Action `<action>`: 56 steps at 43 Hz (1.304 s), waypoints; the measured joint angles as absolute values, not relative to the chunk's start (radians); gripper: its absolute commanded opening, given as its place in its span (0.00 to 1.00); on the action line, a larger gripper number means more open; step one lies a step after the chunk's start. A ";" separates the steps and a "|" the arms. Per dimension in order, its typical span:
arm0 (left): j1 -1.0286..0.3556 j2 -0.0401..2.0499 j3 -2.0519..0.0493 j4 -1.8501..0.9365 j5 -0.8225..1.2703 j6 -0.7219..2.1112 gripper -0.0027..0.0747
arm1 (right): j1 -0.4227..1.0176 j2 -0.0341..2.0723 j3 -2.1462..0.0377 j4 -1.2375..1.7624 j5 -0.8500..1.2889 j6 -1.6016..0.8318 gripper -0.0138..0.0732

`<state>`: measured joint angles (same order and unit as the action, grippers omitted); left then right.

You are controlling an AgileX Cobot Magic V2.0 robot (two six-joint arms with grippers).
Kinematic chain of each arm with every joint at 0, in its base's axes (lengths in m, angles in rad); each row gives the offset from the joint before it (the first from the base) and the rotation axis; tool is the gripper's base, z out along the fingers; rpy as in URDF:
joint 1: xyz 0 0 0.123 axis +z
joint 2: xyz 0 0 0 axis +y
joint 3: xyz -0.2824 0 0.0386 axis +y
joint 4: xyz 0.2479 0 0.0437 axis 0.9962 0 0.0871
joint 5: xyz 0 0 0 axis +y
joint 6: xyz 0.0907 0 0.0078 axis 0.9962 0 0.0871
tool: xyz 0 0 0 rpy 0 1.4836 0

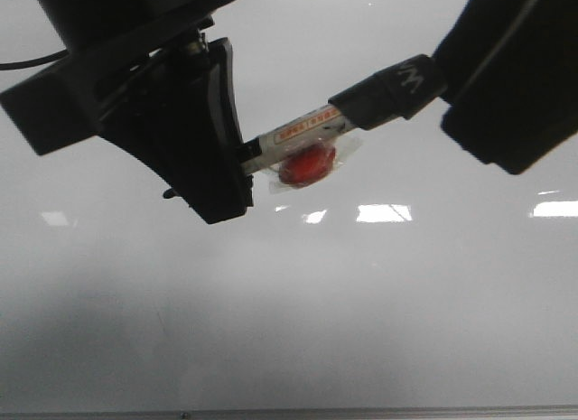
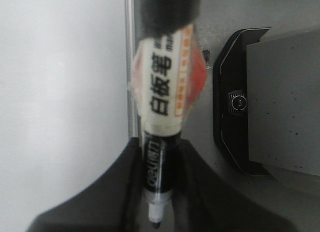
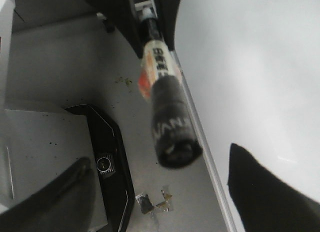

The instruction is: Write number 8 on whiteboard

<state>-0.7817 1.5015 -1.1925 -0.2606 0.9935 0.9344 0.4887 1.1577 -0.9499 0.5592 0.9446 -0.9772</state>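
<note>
The whiteboard fills the front view, glossy and pale, with bright light reflections. It also shows in the left wrist view and the right wrist view. No number 8 shows on it. My left gripper is shut on a whiteboard marker near its bare tip, held above the board. A red piece in clear tape sticks to the barrel. The marker's black wrapped rear end lies between the fingers of my right gripper, which stand wide apart and clear of it.
The board's thin grey frame runs along the front edge. Beyond the board's edge, a black camera unit sits on a grey surface, also in the left wrist view. Small foil scraps lie beside it.
</note>
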 measured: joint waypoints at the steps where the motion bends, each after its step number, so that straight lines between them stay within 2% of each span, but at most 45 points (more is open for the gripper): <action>1: -0.782 1.502 -1.193 -0.261 0.994 0.934 0.01 | 0.499 1.168 -0.959 0.561 0.940 -0.977 0.81; 8: -0.782 1.502 -1.193 -0.258 0.994 0.934 0.01 | 0.540 1.241 -0.991 0.569 0.901 -0.979 0.81; 11: -0.782 1.502 -1.193 -0.258 0.992 0.935 0.01 | 0.549 1.261 -0.996 0.577 0.886 -0.979 0.75; 21: -0.782 1.502 -1.193 -0.258 0.992 0.937 0.01 | 0.551 1.273 -1.000 0.596 0.872 -0.979 0.37; 27: -0.782 1.502 -1.193 -0.256 0.992 0.937 0.02 | 0.551 1.273 -1.000 0.596 0.872 -0.981 0.19; 30: -0.782 1.502 -1.193 -0.254 0.992 0.939 0.10 | 0.551 1.273 -1.000 0.596 0.872 -0.981 0.12; 32: -0.782 1.502 -1.193 -0.254 0.992 0.939 0.19 | 0.551 1.273 -1.000 0.596 0.872 -0.982 0.09; 36: -0.782 1.502 -1.193 -0.254 0.992 0.935 0.42 | 0.551 1.273 -1.000 0.598 0.872 -0.982 0.08; 39: -0.782 1.502 -1.193 -0.252 0.988 0.912 0.56 | 0.551 1.273 -1.000 0.599 0.876 -0.982 0.08; 41: -0.777 1.502 -1.193 -0.252 0.988 0.891 0.62 | 0.551 1.273 -1.000 0.599 0.876 -0.982 0.08; 43: -0.771 1.492 -1.193 -0.254 0.988 0.867 0.65 | 0.551 1.273 -1.000 0.599 0.876 -0.978 0.08; 49: -0.724 1.418 -1.193 -0.254 0.988 0.805 0.66 | 0.551 1.257 -1.000 0.555 0.874 -0.913 0.08; 56: -0.626 1.282 -1.162 -0.254 0.985 0.742 0.66 | 0.549 1.176 -0.998 0.291 0.872 -0.615 0.08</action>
<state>-0.6258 1.2816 -1.1618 -0.2541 0.9848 0.7417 0.5487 1.1757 -0.9978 0.2906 0.8722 -0.6146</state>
